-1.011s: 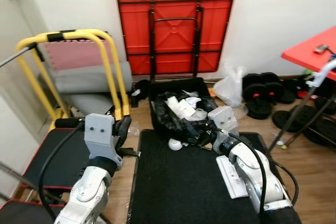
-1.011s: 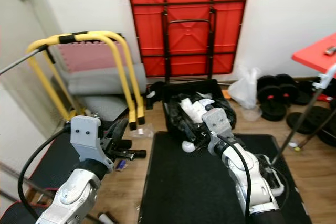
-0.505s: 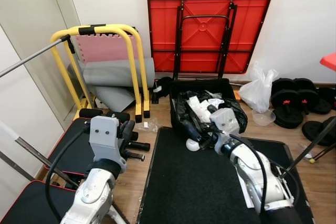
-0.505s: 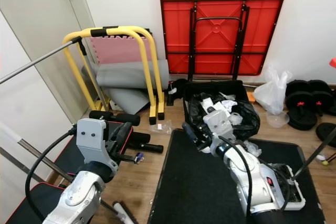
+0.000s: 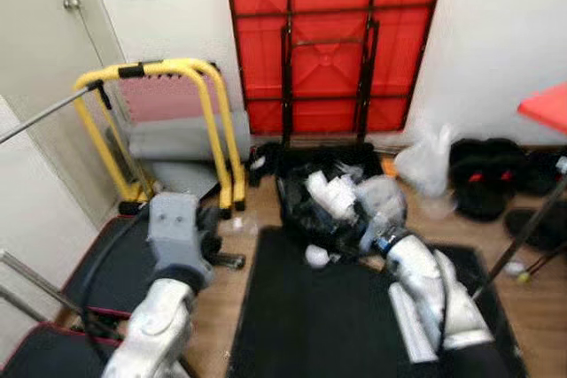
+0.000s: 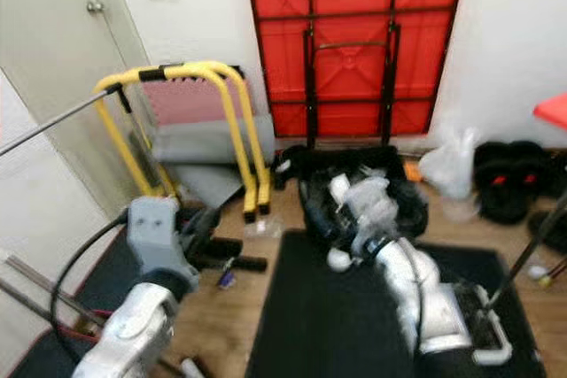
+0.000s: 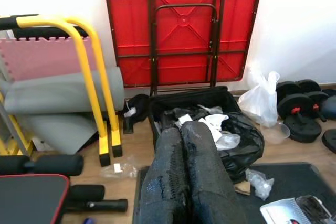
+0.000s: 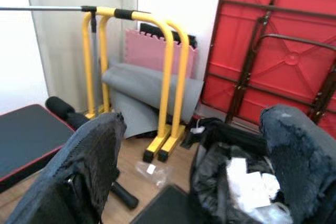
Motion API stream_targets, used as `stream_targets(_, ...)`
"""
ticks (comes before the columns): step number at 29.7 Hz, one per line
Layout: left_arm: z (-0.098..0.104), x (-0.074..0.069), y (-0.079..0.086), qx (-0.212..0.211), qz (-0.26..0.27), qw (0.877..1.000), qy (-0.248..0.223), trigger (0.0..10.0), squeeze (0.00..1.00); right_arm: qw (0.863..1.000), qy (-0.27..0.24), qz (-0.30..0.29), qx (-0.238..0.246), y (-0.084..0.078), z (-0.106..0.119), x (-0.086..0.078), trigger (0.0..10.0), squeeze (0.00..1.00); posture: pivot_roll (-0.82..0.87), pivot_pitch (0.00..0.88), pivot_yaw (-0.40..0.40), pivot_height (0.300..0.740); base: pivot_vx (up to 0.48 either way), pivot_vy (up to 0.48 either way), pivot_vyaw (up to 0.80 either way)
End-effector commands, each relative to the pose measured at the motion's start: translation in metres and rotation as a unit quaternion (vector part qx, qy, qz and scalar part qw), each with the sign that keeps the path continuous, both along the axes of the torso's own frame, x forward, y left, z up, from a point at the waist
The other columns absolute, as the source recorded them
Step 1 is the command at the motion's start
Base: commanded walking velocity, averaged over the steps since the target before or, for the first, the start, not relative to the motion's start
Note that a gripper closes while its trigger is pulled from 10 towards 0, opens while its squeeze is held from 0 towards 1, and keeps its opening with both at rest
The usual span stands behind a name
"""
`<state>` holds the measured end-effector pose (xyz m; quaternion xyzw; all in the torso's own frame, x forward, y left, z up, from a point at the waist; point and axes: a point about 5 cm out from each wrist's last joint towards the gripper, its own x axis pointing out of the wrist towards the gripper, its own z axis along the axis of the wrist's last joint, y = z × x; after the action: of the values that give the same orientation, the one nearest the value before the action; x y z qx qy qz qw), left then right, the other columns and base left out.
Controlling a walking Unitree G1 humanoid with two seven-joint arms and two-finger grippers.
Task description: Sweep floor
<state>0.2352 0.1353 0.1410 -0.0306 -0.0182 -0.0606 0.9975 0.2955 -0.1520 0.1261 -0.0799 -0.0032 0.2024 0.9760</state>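
Observation:
A black bin (image 5: 323,192) lined with a black bag and stuffed with white paper rubbish stands on the wood floor below the red panel. A white crumpled ball (image 5: 316,257) lies at the mat's edge just in front of it. My right gripper (image 5: 344,250) hovers open beside that ball and the bin's front; its fingers (image 8: 89,156) stand wide apart. My left gripper (image 5: 209,232) is held up left of the mat, fingers (image 7: 181,171) pressed together, shut on nothing. A white dustpan (image 6: 485,343) rests on the mat at right.
A black floor mat (image 5: 310,325) lies before me. Yellow bars (image 5: 168,73), grey rolled mats (image 5: 173,139) and a black bench (image 5: 97,263) crowd the left. A red folded table (image 5: 332,42) leans on the wall. A white bag (image 5: 425,161) and black weights (image 5: 483,188) sit right.
The whole picture has shifted and gone blurry, so the camera moved. Both arms keep about the same pose, the right gripper still by the bin.

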Motion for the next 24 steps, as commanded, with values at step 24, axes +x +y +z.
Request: stream_targets(24,0.0009,0.0017,0.0063,0.012,0.003,1.000,0.007,10.0,0.00,1.000,0.010,0.006,0.016,0.0042,0.0007,0.0009,10.0,0.00,-0.11,0.000,0.014,0.740,0.000,-0.480,0.00)
